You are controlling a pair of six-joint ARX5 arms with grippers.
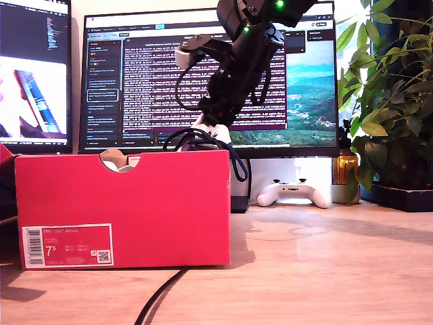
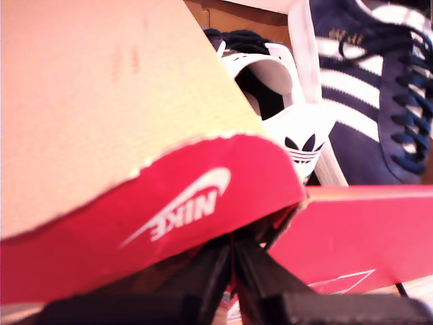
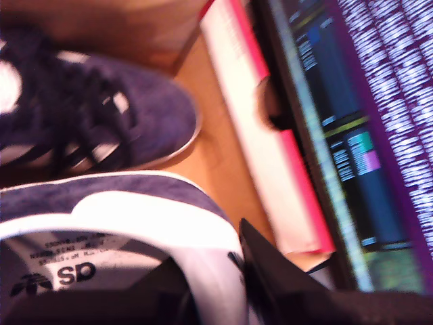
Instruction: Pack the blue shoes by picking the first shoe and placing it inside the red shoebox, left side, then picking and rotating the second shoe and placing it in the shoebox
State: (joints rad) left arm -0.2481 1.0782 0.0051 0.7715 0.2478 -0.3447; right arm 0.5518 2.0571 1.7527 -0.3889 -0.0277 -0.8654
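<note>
A pale wooden table [image 1: 325, 271] carries the scene, with lit monitors [image 1: 210, 74] behind; nearest the exterior view stands the large pinkish-red cardboard shoebox [image 1: 122, 203], its barcode label low at that view's left, a black cable [image 1: 162, 294] trailing in front. My first pincer [image 2: 233, 261] is pinched onto the box's red lid flap [image 2: 169, 210]. Beyond the front wall, my second pincer [image 3: 216, 271] grips the heel collar of one dark navy suede sneaker [image 3: 108, 210] with white lining; the other navy sneaker [image 3: 101, 122] lies just beside it on brown cardboard, apparently inside the box. I judge the shoes light and soft-sided, firm at heel and sole, so the heel rim suits a grip. Only the wrist views show both shoes; the exterior view shows a black arm [image 1: 237, 68] descending behind the box, and a white game controller [image 1: 294, 193] farther back.
</note>
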